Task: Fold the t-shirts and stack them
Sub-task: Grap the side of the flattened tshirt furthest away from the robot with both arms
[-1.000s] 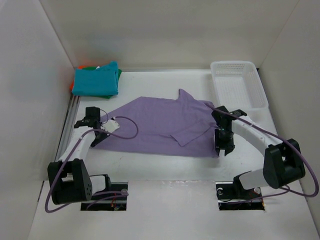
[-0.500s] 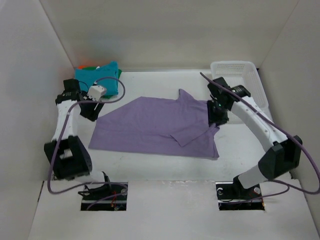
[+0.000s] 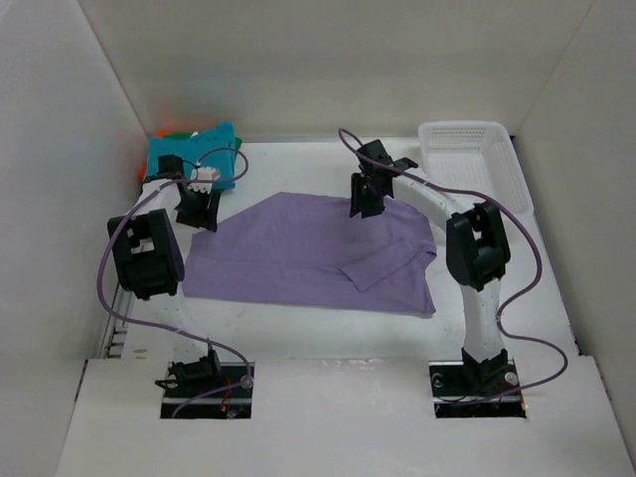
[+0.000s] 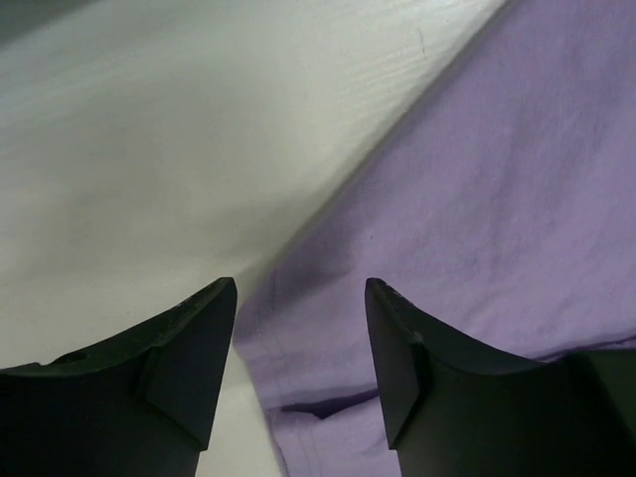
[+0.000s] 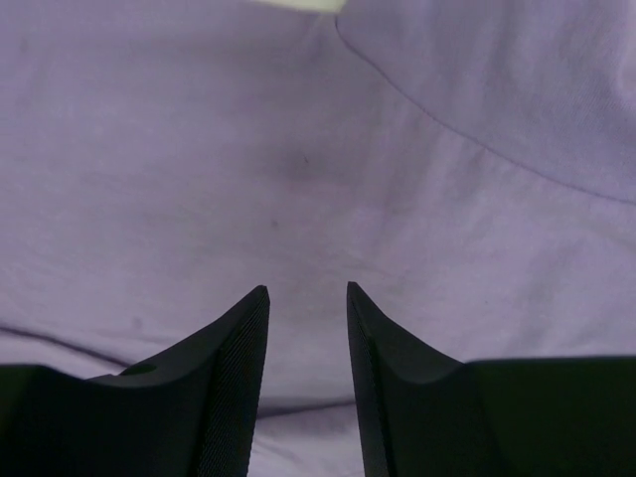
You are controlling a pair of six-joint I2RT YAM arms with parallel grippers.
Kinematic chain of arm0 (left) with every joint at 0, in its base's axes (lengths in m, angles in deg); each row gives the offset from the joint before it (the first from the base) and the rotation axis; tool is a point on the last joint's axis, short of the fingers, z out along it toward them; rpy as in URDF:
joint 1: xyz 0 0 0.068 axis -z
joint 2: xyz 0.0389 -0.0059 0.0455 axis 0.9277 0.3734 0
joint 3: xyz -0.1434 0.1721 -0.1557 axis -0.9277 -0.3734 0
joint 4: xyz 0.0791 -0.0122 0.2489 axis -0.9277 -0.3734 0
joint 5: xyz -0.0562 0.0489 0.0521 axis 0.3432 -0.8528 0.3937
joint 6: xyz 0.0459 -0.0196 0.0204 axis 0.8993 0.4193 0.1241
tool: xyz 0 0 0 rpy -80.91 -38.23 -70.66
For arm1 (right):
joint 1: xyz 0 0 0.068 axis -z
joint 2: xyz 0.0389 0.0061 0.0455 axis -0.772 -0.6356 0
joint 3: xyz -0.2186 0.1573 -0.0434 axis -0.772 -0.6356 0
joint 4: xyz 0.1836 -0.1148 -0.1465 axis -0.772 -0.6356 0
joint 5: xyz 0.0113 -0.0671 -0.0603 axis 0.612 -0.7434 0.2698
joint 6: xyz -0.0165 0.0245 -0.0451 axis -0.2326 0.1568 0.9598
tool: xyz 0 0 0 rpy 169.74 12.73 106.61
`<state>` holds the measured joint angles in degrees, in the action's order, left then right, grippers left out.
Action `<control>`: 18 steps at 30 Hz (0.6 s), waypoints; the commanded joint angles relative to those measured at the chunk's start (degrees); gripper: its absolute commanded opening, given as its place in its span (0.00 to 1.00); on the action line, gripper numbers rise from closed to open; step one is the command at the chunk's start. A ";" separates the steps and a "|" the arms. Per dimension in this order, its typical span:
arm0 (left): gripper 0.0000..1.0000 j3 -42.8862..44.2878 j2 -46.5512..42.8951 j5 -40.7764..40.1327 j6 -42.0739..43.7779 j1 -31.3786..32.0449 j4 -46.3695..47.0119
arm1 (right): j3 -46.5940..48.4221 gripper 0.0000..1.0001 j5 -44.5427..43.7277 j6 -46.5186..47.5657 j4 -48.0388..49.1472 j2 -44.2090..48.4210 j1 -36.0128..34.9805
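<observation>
Orange t-shirt hidden under teal t-shirt at upper left, lavender t-shirt upper edge partly behind right gripper, cropped by wrist-view borders.

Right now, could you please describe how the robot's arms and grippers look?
Both the left arm and right arm have white tubular links and chunky black joint housings, with a loose purple cable looping along each. The left gripper and right gripper each end in two matte black, wedge-shaped fingers.

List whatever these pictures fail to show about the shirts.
- Top view: the teal shirt hides nearly everything folded beneath it.
- Top view: the right claw covers part of the far edge of the lavender shirt.
- Wrist views: the frame edges crop the shirt's outline.
</observation>
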<state>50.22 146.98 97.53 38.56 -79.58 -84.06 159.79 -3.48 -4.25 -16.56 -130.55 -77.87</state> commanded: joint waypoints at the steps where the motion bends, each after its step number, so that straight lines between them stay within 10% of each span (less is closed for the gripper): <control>1: 0.51 0.73 3.84 1.50 0.11 0.91 -3.84 | -1.75 0.43 -0.75 -2.41 4.47 1.13 1.53; 9: 0.45 2.48 4.73 1.32 -2.26 1.53 -3.59 | -5.45 0.46 -1.37 -3.47 5.44 2.09 3.21; 13: 0.10 1.87 3.94 1.67 -0.86 2.85 -6.31 | -7.12 0.45 -1.37 -3.47 5.79 3.50 3.03; 18: 0.00 -3.56 -5.18 2.03 3.09 6.00 -10.01 | -11.51 0.44 -1.46 -4.26 7.37 7.27 3.47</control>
<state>49.82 149.76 97.88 38.83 -75.82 -89.61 149.74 -4.36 -7.55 -12.10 -128.84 -74.28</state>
